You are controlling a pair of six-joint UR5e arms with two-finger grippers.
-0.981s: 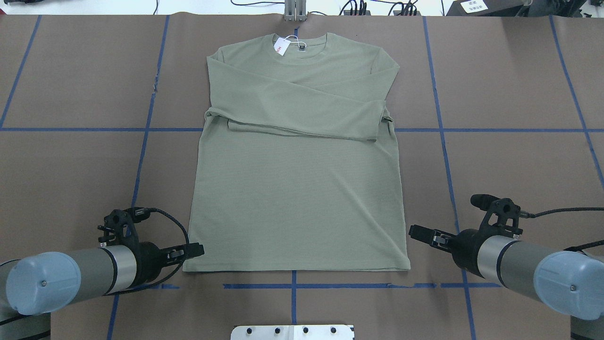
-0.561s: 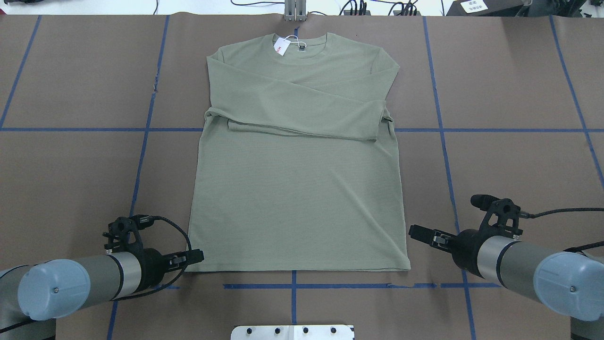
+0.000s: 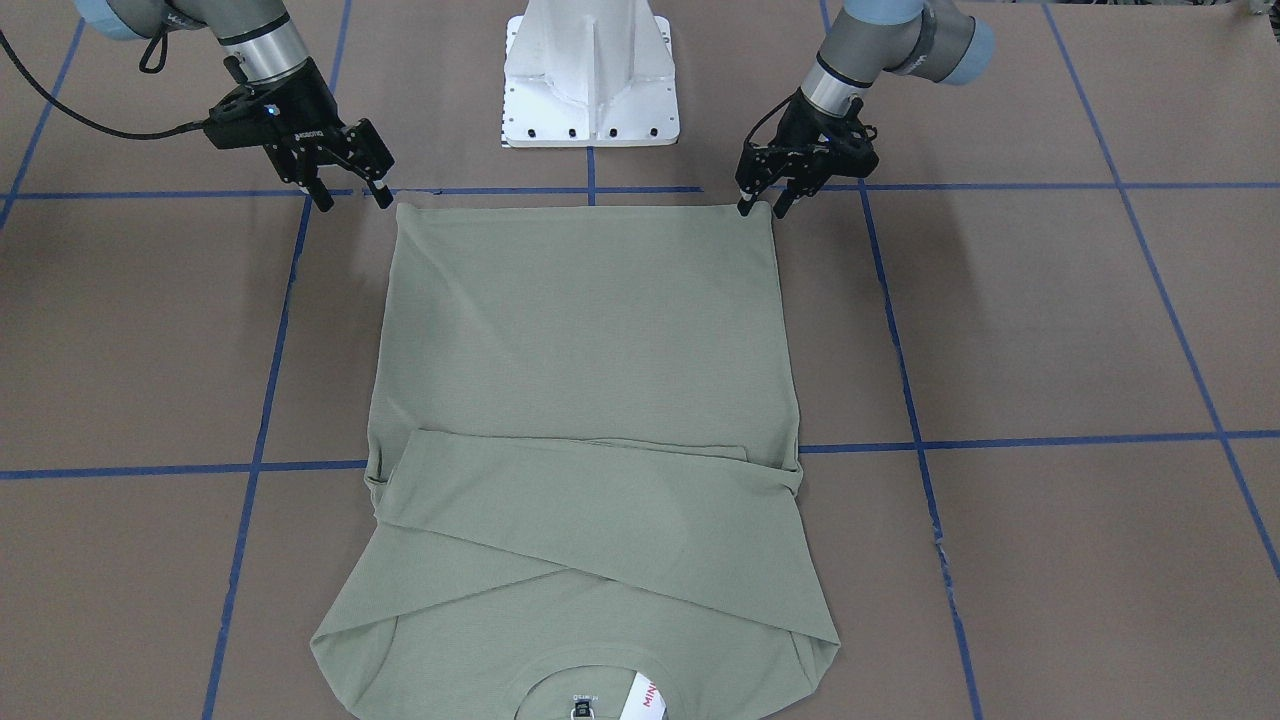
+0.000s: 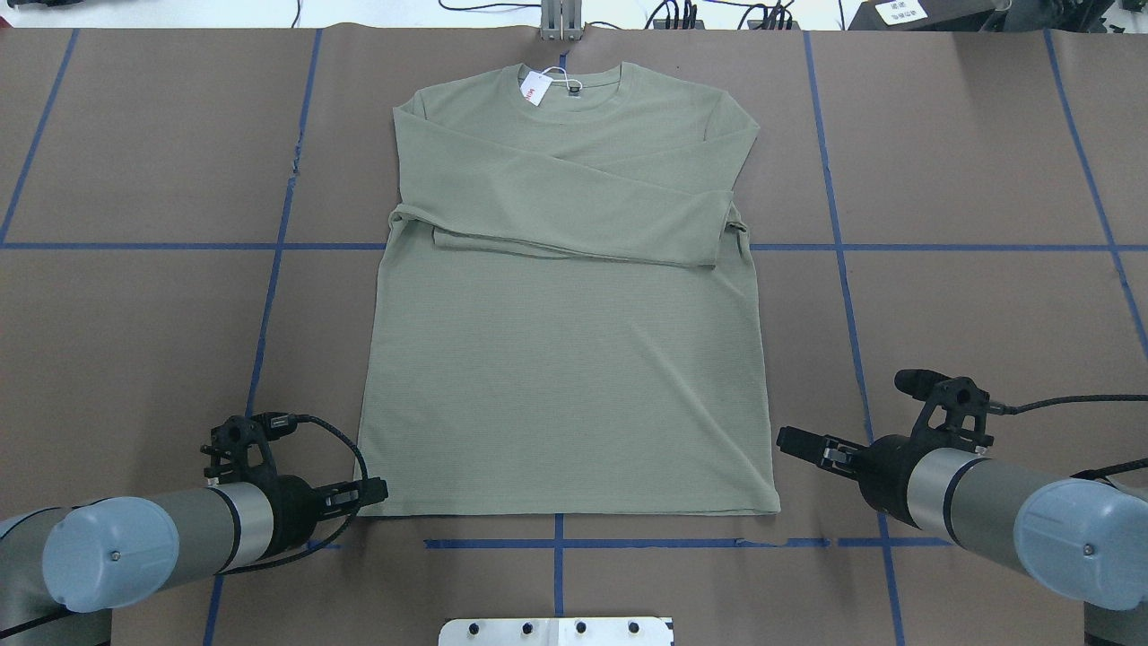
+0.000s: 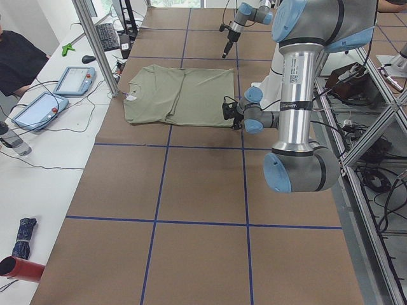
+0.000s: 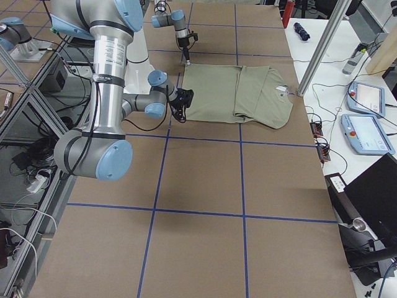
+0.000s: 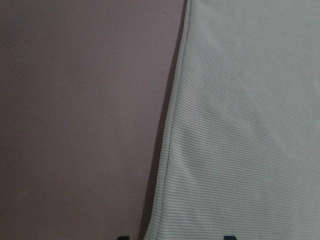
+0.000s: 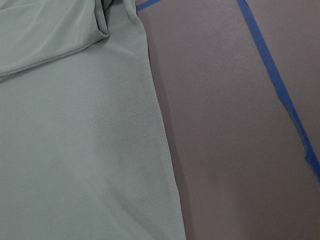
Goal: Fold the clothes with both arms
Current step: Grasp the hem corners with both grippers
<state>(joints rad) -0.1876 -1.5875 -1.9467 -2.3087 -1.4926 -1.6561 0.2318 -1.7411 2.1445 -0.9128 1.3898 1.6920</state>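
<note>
The sage-green shirt [image 4: 565,359] lies flat on the brown table, collar at the far side and both sleeves folded across the chest. A white hang tag [image 4: 536,88] sits at the neck. My left gripper [image 4: 381,490] is open at the hem's left corner. In the left wrist view the shirt [image 7: 250,125] edge runs between its two fingertips. My right gripper [image 4: 789,441] is open beside the shirt's right edge, just off the cloth. In the front view the left gripper [image 3: 762,208] touches the hem corner, while the right gripper [image 3: 354,200] hangs apart from the shirt [image 3: 580,350].
The white pedestal base [image 3: 590,70] stands just behind the hem. Blue tape lines [image 4: 556,543] cross the brown table cover. Beyond the collar stands a metal post [image 5: 95,44], with tablets [image 5: 76,79] on a white bench where a person [image 5: 16,54] sits.
My left arm has hardly moved, but its gripper has dropped a little at the hem corner. The right arm and the shirt have not moved.
</note>
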